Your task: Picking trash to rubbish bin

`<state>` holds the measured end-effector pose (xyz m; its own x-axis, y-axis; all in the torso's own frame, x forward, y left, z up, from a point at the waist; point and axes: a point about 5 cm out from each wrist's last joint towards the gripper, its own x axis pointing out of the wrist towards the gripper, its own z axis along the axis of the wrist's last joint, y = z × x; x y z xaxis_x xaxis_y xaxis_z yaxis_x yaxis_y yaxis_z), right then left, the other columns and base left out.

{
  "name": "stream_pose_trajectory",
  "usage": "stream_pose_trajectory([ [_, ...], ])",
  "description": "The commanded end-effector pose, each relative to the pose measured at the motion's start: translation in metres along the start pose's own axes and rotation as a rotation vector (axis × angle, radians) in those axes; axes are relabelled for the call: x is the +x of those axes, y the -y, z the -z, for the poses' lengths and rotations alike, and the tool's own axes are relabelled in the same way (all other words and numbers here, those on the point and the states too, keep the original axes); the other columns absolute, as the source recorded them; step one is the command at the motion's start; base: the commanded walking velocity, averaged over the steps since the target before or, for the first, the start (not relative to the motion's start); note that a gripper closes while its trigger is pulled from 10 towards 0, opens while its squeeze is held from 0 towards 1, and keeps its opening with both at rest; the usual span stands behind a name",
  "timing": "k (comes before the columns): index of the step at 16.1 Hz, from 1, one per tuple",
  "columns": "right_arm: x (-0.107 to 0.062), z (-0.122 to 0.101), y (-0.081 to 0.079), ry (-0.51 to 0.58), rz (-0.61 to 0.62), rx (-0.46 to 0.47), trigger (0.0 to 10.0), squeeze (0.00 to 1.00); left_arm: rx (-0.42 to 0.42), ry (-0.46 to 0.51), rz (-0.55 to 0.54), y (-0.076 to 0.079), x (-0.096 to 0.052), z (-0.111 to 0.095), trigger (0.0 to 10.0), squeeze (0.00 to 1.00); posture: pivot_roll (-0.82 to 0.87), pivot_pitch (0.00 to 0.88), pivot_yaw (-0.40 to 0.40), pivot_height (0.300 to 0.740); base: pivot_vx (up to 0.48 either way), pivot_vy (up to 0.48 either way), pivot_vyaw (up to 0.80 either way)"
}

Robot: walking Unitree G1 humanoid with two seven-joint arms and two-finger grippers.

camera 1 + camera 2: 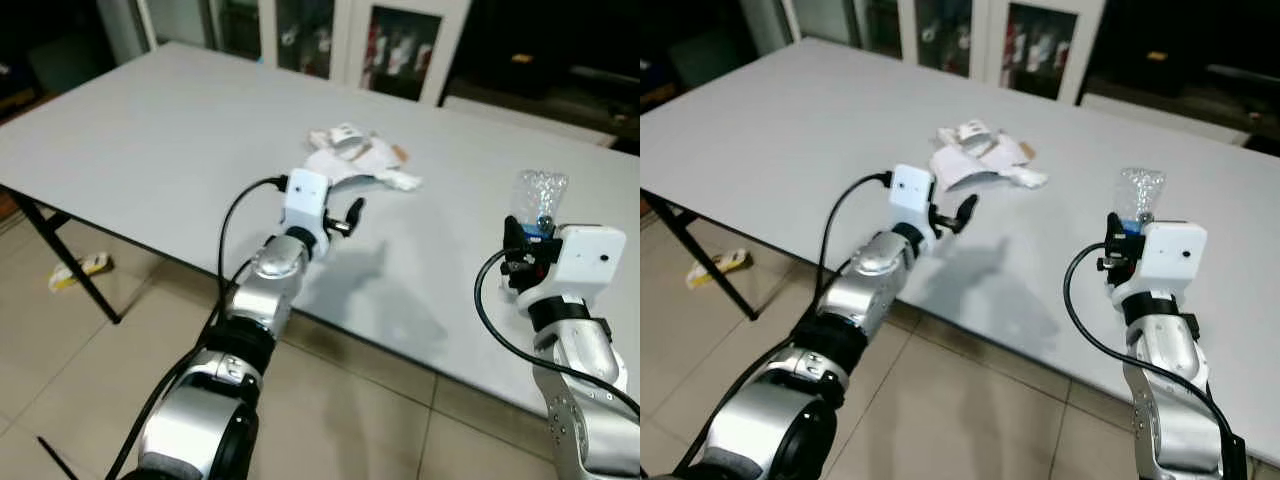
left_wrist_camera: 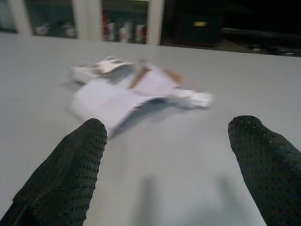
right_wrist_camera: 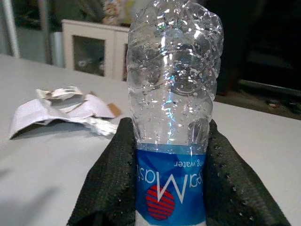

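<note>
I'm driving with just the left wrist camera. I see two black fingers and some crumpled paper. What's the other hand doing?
Observer: The right gripper is shut on a clear plastic bottle, held above the table.
Operator: Is the bottle the right way up?
Observer: No, its blue label reads upside down.
Operator: Any more trash around?
Observer: Yes, a yellowish scrap lies on the floor beside the table leg.

Item count: one plastic bottle, one heap of crumpled paper, one worktop, two robot hands.
</note>
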<state>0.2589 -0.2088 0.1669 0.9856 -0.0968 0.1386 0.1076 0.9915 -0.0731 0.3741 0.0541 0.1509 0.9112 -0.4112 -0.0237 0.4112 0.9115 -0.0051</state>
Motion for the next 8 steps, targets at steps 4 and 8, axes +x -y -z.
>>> stream_pose_trajectory([
  [4, 0.0034, 0.0006, -0.0033, -0.006, -0.014, -0.02, 10.0, 0.0, 0.007, 0.009, -0.012, -0.0059, 0.002, -0.0056, 10.0, 0.0, 0.11, 0.057, -0.05, 0.74, 0.458, 0.0, 0.0],
  [8, 0.0047, 0.0018, -0.0063, -0.006, -0.021, -0.031, 10.0, 0.0, -0.004, 0.028, 0.001, -0.0047, 0.0014, -0.0072, 10.0, 0.0, 0.12, 0.059, -0.051, 0.74, 0.346, 0.0, 0.0],
])
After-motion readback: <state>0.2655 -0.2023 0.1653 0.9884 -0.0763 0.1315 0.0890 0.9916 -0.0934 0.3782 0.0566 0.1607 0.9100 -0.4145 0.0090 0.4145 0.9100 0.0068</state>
